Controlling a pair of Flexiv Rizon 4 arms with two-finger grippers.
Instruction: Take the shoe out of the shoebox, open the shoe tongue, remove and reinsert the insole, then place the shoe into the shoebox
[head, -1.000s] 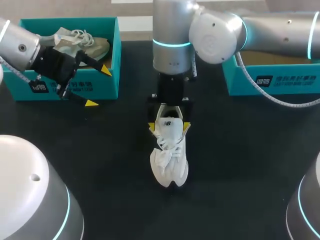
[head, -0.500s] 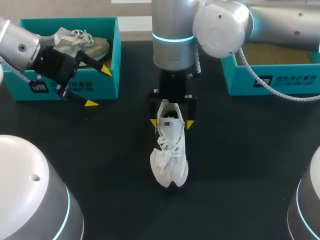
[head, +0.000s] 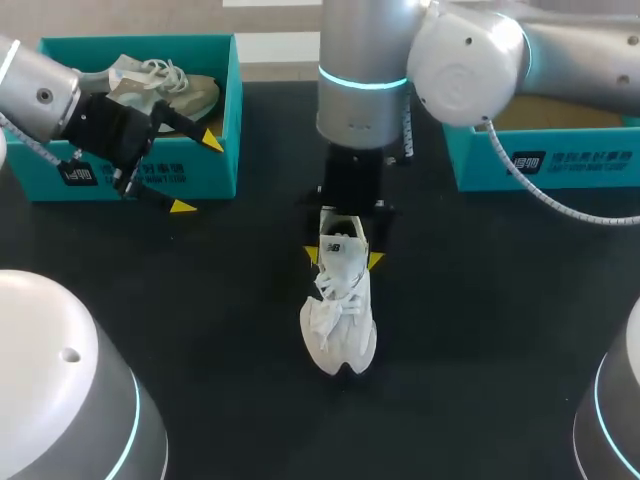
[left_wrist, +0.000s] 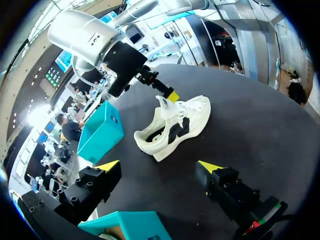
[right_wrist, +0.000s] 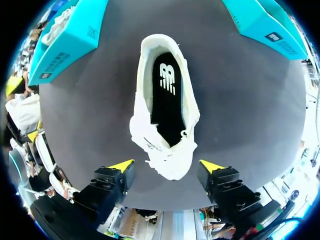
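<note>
From overhead, my right arm has edged rightward since a second ago. My right gripper hangs spread over the white sneaker, which lies unmoved on the table. My left gripper has stayed wide and empty at the left shoebox, which holds a beige shoe. My arm hides part of the right shoebox. From my left wrist, one right yellow tip sits at the sneaker's tongue; I cannot tell if it touches. From my right wrist, the black insole shows inside, and the laced front lies between my spread fingers.
</note>
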